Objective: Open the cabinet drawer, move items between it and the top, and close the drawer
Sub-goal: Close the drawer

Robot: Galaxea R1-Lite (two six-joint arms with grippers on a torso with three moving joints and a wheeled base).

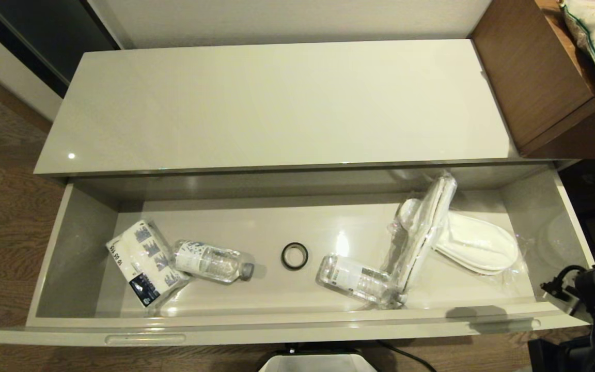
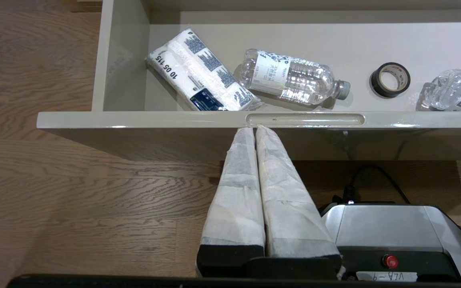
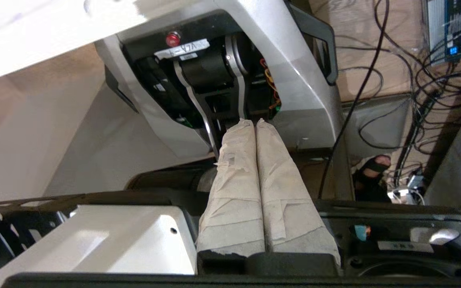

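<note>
Two bagged slippers [image 1: 452, 232] lay at the right end of the open cabinet drawer [image 1: 297, 330], one propped on edge against a water bottle [image 1: 354, 279], the other flat just beyond it. Both sat up and away from the right claw [image 3: 254, 122], which pointed back at the robot's own base [image 3: 254, 60] with its padded fingers [image 3: 238, 168] pressed together and nothing between them. The left claw [image 2: 253, 129], likewise closed and empty, was parked with its tips just under the drawer's front slot [image 2: 304, 119]. The top [image 1: 277, 103] carried nothing. The slippers looked light and floppy, their crinkly wrapping likely slick; pinching the upright one across its raised edge seemed the surest hold.
</note>
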